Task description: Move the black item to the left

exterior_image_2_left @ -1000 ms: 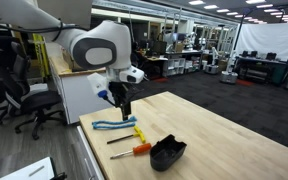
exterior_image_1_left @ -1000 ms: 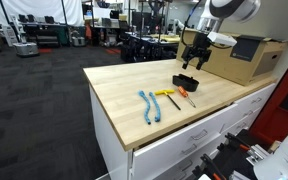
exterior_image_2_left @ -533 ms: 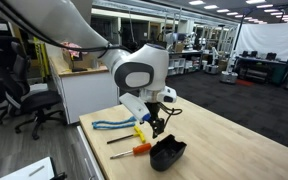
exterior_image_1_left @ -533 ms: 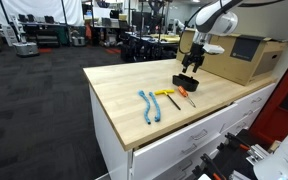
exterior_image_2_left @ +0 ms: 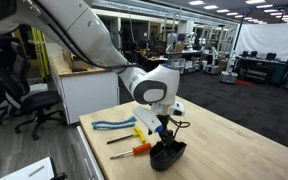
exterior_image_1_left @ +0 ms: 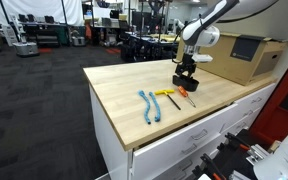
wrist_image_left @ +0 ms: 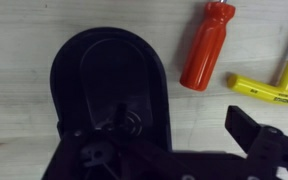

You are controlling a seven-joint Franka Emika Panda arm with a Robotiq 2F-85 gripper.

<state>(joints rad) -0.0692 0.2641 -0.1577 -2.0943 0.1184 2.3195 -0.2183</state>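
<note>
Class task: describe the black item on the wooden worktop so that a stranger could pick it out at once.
Find the light wooden worktop on white drawers, then its row of hand tools. Past the orange-handled screwdriver, under the robot's gripper, sits the black item: squat, matte and rounded, unlike its slim neighbours.

The black item [wrist_image_left: 109, 80] is a small, chunky, matte-black shell, rounded at one end, its hollow top facing up with dark fittings inside. It lies flat and unmarked on the light wooden desk [exterior_image_1_left: 124, 85], toward one end.
</note>
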